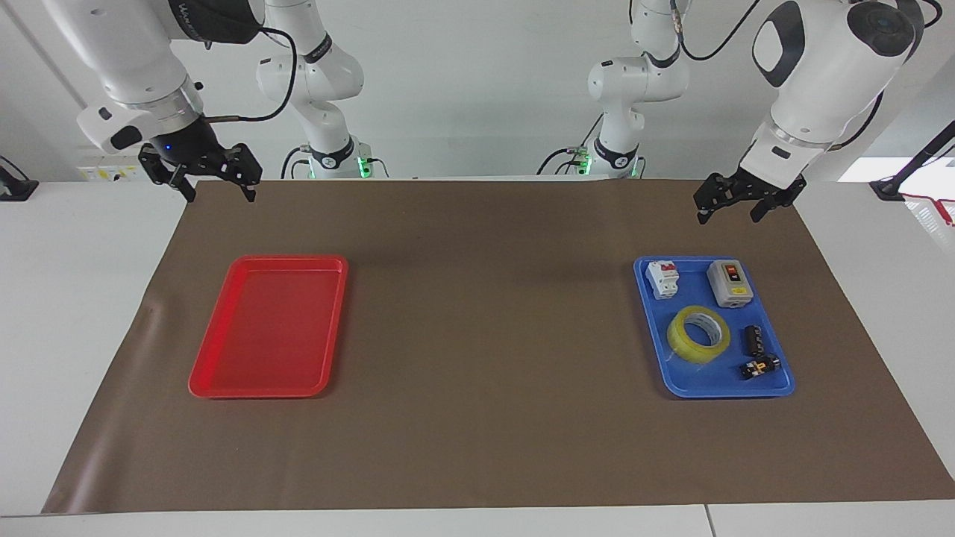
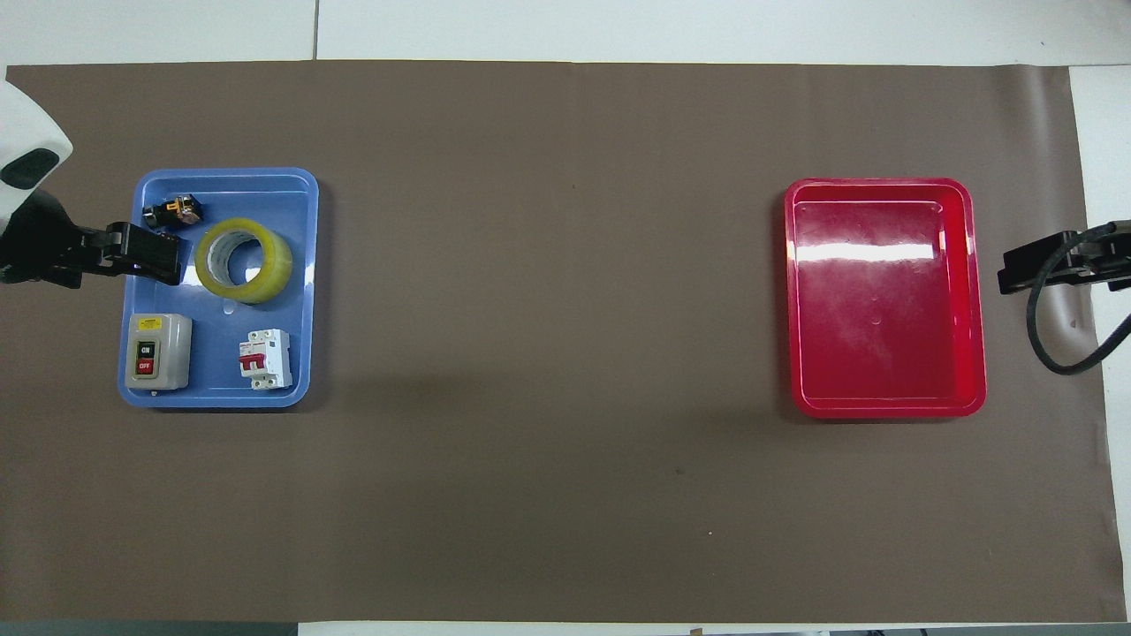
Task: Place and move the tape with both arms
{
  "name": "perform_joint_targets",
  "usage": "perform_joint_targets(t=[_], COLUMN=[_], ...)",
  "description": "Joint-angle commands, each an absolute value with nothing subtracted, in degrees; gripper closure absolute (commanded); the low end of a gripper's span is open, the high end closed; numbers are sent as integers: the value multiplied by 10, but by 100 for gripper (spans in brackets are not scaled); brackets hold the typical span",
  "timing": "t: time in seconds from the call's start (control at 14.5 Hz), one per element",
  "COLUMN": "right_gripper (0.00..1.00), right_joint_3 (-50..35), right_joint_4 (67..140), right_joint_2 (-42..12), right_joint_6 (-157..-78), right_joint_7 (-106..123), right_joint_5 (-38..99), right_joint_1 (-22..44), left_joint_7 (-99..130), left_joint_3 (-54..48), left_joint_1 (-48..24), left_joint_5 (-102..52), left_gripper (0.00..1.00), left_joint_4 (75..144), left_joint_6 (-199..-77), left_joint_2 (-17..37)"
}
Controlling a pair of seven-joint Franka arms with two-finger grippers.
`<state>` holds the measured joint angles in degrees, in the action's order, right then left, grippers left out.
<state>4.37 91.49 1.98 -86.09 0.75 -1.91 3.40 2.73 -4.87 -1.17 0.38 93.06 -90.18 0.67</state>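
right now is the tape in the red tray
No, the tape lies in the blue tray; the red tray holds nothing.

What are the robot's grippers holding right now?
Nothing. The left gripper and right gripper both hang open in the air, and the yellow translucent tape roll lies in the blue plastic tray.

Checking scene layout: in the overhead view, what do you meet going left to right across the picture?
Left hand → blue plastic tray holding the yellow translucent tape roll → bare brown mat → red plastic tray → right hand.
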Motion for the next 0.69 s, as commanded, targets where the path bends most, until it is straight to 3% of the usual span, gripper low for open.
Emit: perform_joint_targets(t=[0.0,0.35,0.62], right_gripper=[0,0,0], right_joint_3=[47,46,46], right_joint_4=[913,913,913], right_joint_2=[19,20,19], right_joint_6=[-867,-863,-863], right_joint_7=[13,14,14], right_joint_5=[-18,-21,-21], right_joint_1=[33,36,35], left_joint_7=[23,4,-75], left_joint_3=[-41,-40,-40], left_joint_1=[-18,-10,60], left_joint_5=[-4,-1,7], left_gripper=[0,0,0], left_joint_4=[937,954,1018], left_joint_6=[-907,-922,-1014], left_joint_2=[3,-4,-4])
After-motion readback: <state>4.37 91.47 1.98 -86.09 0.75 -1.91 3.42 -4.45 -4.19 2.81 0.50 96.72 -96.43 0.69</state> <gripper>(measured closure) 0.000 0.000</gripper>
